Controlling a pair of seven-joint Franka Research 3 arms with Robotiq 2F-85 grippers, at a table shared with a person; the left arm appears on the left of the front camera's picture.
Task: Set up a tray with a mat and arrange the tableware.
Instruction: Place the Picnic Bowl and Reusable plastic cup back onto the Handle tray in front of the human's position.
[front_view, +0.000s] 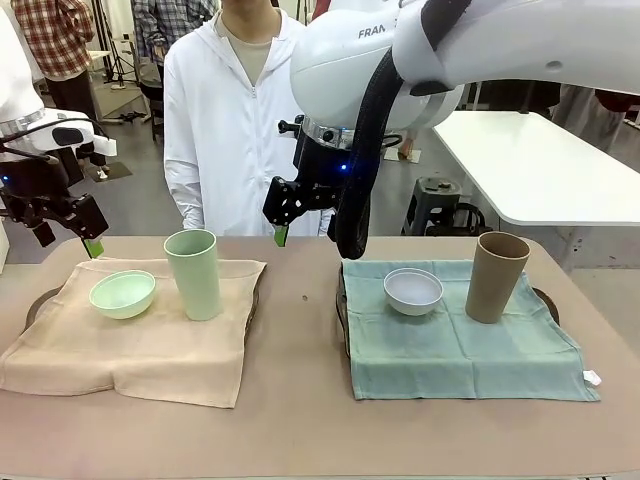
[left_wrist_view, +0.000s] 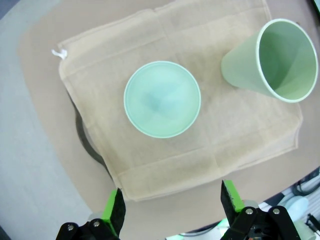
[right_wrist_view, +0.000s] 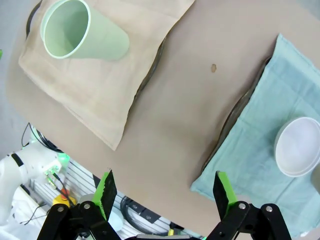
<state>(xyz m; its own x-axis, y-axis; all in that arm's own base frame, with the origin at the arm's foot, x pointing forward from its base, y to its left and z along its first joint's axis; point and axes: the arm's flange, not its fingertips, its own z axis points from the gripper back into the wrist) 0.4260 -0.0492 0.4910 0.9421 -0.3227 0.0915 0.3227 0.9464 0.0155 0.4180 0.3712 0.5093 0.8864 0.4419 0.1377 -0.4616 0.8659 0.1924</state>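
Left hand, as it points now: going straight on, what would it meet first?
Probably the beige mat, near its edge; the left hand hangs open above it, and the pale green bowl lies farther along. Depth is unclear.

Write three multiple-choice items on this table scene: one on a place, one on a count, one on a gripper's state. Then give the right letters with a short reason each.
1. Where does the white bowl sit?
A. On the beige mat
B. On the teal mat
C. On the bare tabletop

2. How many tall cups stand on the table?
A. One
B. Two
C. Three

3. What is the state of the left gripper?
A. Open and empty
B. Shut on the pale green bowl
C. Shut on a mat corner

Answers:
1. B: it rests on the teal mat, beside the brown cup.
2. B: the green cup on the beige mat and the brown one.
3. A: its fingers stand apart above the pale green bowl, holding nothing.
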